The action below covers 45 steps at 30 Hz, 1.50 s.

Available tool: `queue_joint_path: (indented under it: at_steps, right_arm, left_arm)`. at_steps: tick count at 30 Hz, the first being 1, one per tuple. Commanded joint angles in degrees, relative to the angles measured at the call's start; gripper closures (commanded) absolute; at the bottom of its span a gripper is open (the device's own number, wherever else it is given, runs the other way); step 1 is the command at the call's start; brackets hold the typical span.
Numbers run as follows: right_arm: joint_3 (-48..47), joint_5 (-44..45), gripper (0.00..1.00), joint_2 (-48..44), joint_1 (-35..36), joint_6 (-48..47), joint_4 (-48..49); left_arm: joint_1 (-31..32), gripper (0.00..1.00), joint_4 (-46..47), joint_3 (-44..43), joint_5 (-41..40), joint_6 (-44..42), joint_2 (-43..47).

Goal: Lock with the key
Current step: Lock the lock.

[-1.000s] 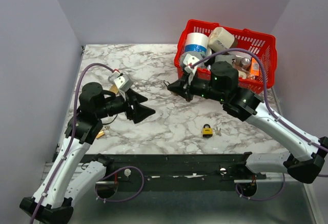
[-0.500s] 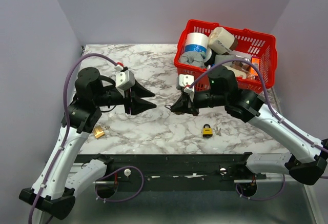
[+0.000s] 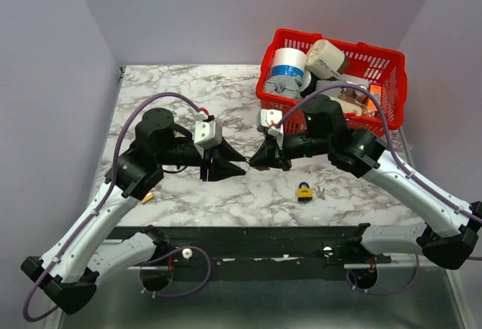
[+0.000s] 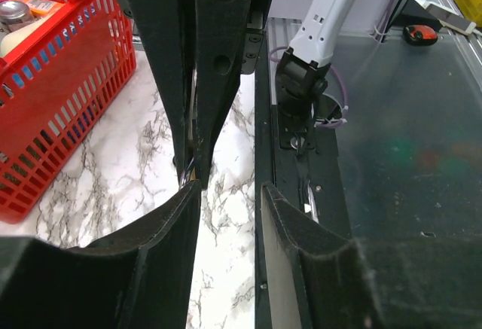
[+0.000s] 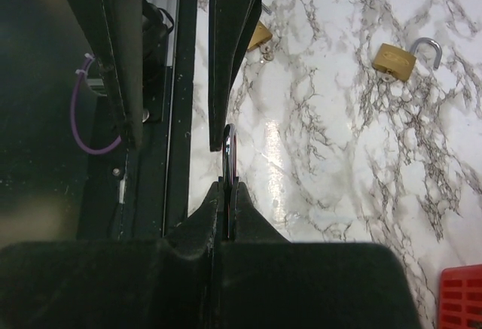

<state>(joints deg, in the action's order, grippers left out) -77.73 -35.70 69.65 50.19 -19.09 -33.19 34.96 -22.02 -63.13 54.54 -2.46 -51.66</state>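
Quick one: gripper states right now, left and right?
Left gripper: open, nothing between the fingers.
Right gripper: shut on a thin silver metal loop; cannot tell if it is a key or a ring.

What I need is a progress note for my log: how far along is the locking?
Done: the right hand is shut on a thin metal piece, apparently the key. In hand: it meets the open left hand tip to tip, perhaps a handover. Left: no padlock is held; the brass padlock, shackle open, and the yellow padlock lie on the table.
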Motion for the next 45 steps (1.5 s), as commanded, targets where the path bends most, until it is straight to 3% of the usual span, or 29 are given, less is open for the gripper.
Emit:
queue_joint_path:
  at_steps: [1, 8, 16, 23, 35, 41, 45]
  right_arm:
    - [-1.6, -3.0, 0.99, -0.5, 0.4, 0.0, 0.2]
    - [0.0, -2.4, 0.99, -1.4, 0.7, -0.2, -0.1]
    - [1.2, -3.2, 0.99, -2.1, 0.7, 1.2, 0.2]
    - [0.3, -3.5, 0.99, -1.5, 1.5, 1.0, 0.3]
    - [0.0, -3.1, 0.99, -1.1, 1.8, 1.4, 1.0]
    - [-0.5, -2.9, 0.99, -0.4, 1.9, 1.9, 1.3]
    - [-0.5, -2.9, 0.99, -0.2, 1.8, 2.2, 1.5]
  left_arm:
    - [0.8, 0.56, 3.0, 0.8, -4.3, -1.3, -0.6]
    - [0.8, 0.50, 4.1, 1.7, -3.0, -0.1, 1.6]
    - [0.5, 0.47, -0.5, -0.1, -8.0, -1.9, 3.1]
    - [0.5, 0.46, 4.1, 0.4, -9.1, 0.7, 2.2]
    - [0.8, 0.69, 1.8, 2.0, -4.6, -3.1, 0.5]
    - [1.3, 0.70, 2.9, 2.1, -3.5, -1.6, -0.5]
    - [1.3, 0.82, 2.9, 2.0, -2.3, -1.9, -0.5]
